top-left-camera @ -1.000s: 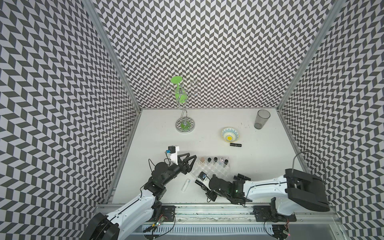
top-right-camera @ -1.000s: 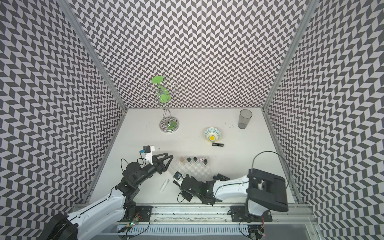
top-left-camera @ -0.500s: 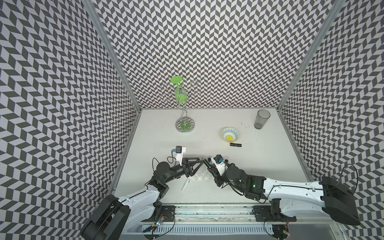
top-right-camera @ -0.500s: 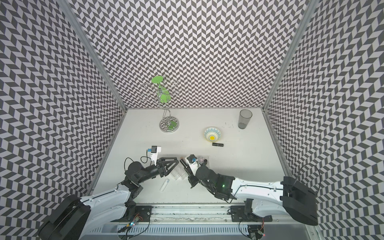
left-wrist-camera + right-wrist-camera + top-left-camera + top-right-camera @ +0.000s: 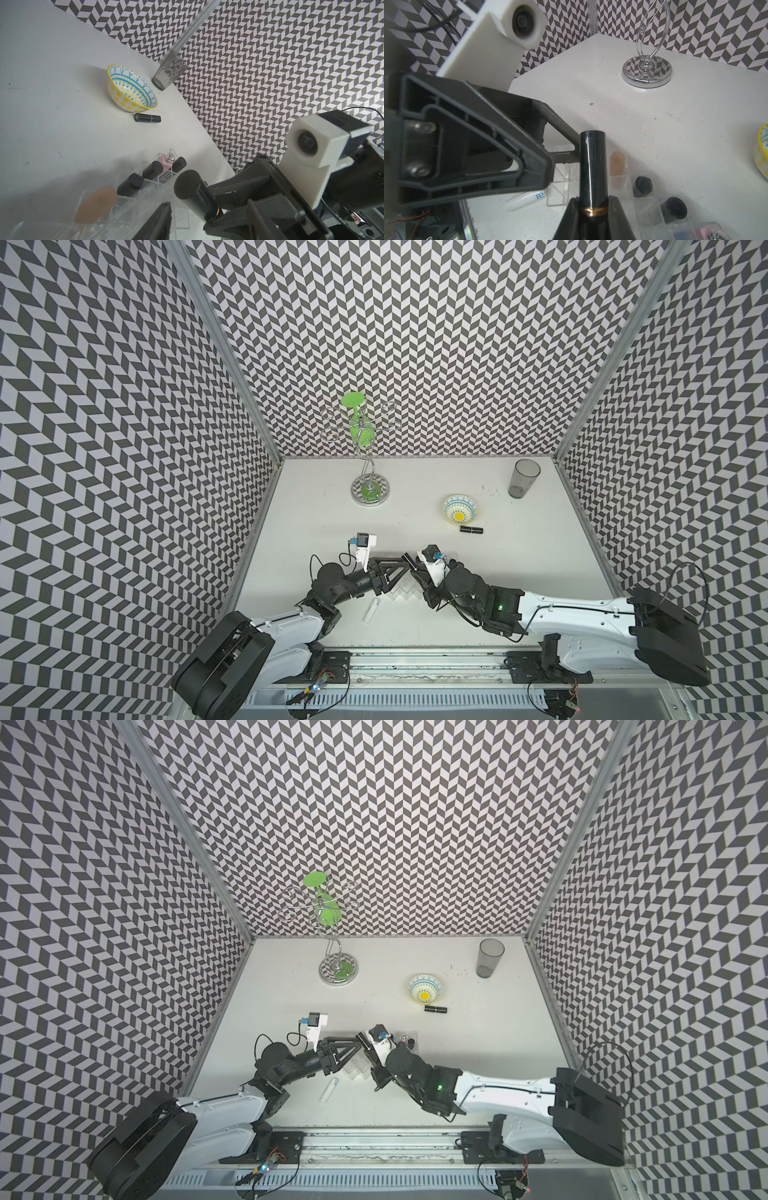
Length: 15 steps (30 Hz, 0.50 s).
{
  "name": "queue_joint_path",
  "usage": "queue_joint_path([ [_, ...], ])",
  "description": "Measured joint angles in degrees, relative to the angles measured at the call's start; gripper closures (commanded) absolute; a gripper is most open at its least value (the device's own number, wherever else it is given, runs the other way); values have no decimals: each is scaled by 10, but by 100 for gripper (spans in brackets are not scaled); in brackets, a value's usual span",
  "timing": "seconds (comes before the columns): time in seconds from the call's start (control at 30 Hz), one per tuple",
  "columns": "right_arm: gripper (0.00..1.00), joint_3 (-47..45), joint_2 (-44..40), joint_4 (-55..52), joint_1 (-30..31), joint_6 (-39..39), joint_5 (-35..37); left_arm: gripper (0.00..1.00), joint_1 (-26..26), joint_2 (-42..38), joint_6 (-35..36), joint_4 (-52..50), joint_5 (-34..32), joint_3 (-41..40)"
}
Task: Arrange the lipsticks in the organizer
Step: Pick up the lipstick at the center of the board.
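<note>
White tabletop point(image 5: 540, 572): one organizer point(image 5: 402, 594), one bowl point(image 5: 446, 506), one tumbler point(image 5: 523, 479), two loose lipsticks point(image 5: 471, 529).

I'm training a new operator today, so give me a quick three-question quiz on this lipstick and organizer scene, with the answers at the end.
1. True or false: the right gripper is shut on a black lipstick with a gold band.
2. Where is the loose black lipstick? A) lying on the table beside the patterned bowl; B) inside that bowl; C) standing in the organizer.
3. Fill in: the tube lying flat on the table by the organizer is ____ in colour.

Key: 1 true; 2 A; 3 white.
</note>
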Motion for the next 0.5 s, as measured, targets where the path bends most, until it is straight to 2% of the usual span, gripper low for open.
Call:
queue_joint_path([
  [0.23,88,6,16,18,0,0,-4,61,-3,33,-14,34,-8,0],
  [0.5,88,9,32,30,0,0,-4,58,-6,47,-21,46,-19,0],
])
